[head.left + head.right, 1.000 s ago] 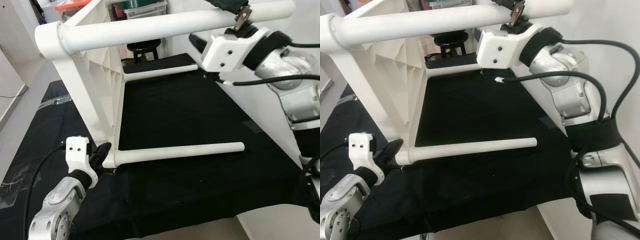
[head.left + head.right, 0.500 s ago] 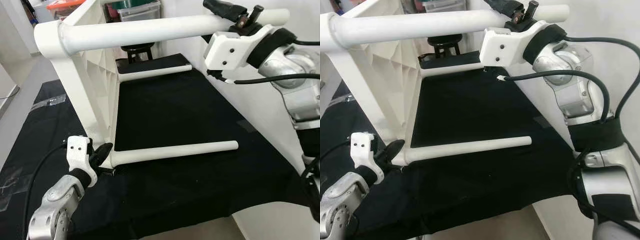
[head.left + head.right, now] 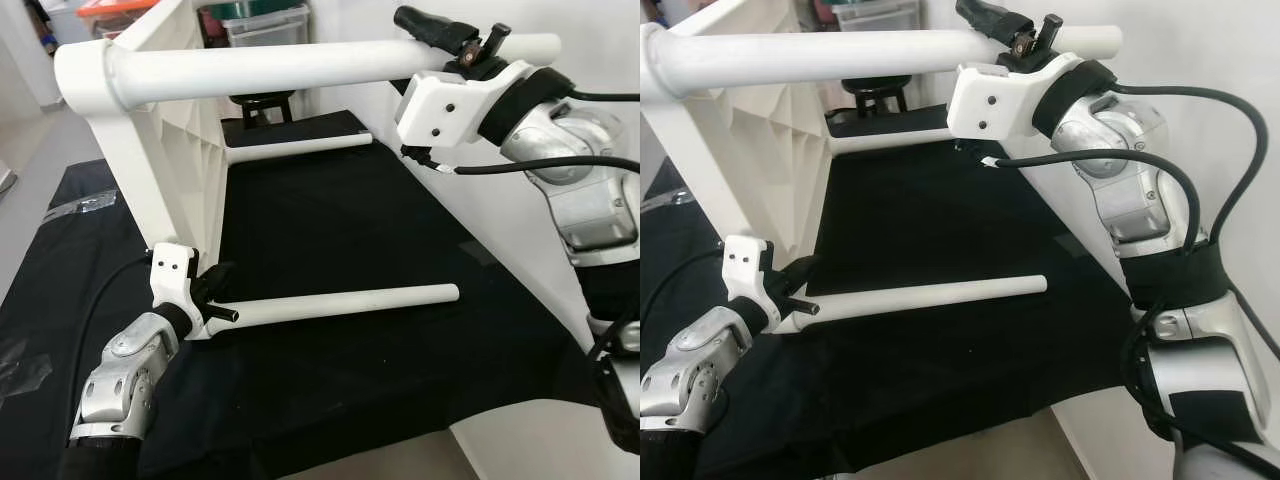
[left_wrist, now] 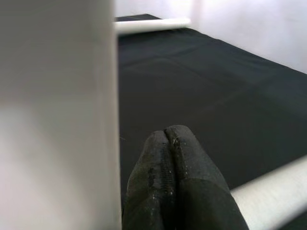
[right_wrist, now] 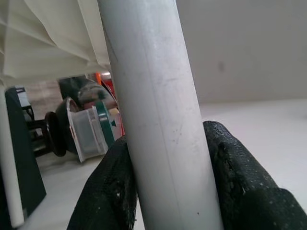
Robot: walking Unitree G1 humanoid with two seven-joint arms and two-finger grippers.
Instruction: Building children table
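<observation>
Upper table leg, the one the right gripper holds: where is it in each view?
Left eye: upper leg runs across the top, the right gripper clamped near its free end.
Right eye: the same bar along the top edge.
Left wrist: I cannot tell it from the other white parts here.
Right wrist: the thick pole up the middle, between the black fingers.
Shared landmark: the black cloth.
</observation>
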